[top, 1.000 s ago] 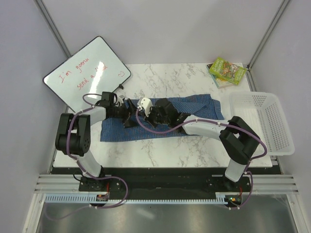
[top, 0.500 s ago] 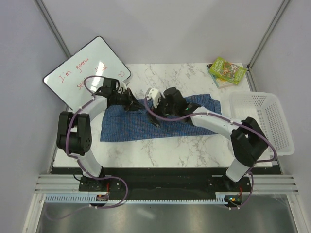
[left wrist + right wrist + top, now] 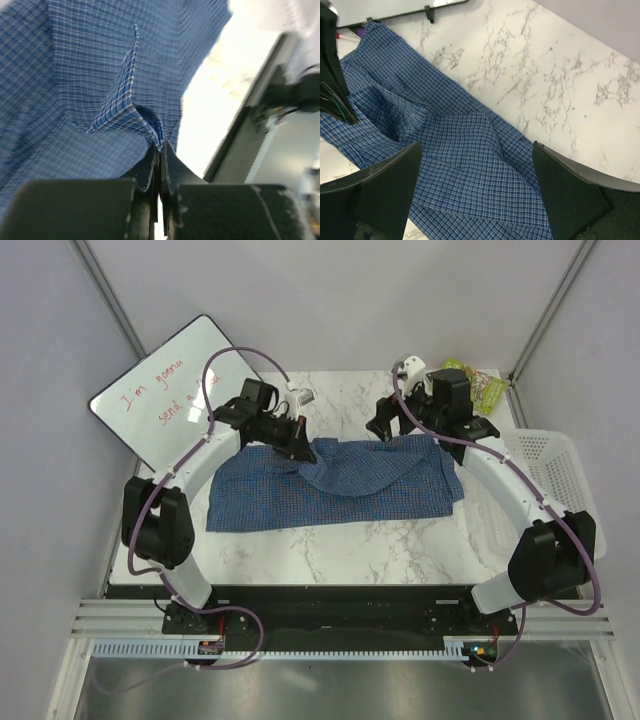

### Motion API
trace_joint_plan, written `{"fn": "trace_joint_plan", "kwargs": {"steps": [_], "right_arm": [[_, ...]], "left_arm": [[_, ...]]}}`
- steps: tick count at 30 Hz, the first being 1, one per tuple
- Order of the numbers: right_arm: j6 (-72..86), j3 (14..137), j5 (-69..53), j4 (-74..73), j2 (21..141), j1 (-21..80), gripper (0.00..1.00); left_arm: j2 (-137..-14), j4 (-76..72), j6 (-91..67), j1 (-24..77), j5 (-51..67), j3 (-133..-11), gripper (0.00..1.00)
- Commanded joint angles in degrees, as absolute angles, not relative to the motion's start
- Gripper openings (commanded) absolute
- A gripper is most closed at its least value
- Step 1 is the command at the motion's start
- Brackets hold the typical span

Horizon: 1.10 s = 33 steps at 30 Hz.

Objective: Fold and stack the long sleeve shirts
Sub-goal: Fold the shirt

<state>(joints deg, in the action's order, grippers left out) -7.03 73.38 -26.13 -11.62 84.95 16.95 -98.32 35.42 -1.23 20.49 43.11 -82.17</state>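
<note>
One long sleeve shirt (image 3: 340, 485), blue and finely checked, lies partly folded across the marble table (image 3: 340, 560). My left gripper (image 3: 298, 445) is shut on a raised pinch of the shirt near its far left part. In the left wrist view the cloth (image 3: 100, 75) tents up into the closed fingertips of my left gripper (image 3: 160, 146). My right gripper (image 3: 388, 425) hovers open above the shirt's far edge and holds nothing. In the right wrist view the shirt (image 3: 470, 165) shows between the wide-apart fingers of my right gripper (image 3: 477, 150).
A whiteboard (image 3: 175, 390) with red writing leans at the back left, close to the left arm. A white mesh basket (image 3: 545, 490) stands at the table's right edge. A green book (image 3: 478, 382) lies at the back right corner, behind the right wrist.
My left gripper shut on the shirt and pulled it up and to the right. My right gripper let go, opened and drew back to the far right. The shirt now lies wider on the right.
</note>
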Motion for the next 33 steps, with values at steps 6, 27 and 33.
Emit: {"fn": "trace_joint_plan", "kwargs": {"steps": [6, 27, 33], "right_arm": [[-7.99, 71.63, -29.62, -16.17, 86.75, 15.38, 0.98], [-13.01, 67.06, -27.95, -21.0, 91.41, 15.21, 0.98], [-13.71, 66.18, -29.09, -22.76, 93.25, 15.29, 0.74]], "left_arm": [[-89.92, 38.59, 26.0, 19.51, 31.47, -71.39, 0.02], [-83.15, 25.24, 40.77, 16.88, 24.09, -59.61, 0.05], [-81.65, 21.18, 39.21, 15.91, 19.95, -53.54, 0.22]]}}
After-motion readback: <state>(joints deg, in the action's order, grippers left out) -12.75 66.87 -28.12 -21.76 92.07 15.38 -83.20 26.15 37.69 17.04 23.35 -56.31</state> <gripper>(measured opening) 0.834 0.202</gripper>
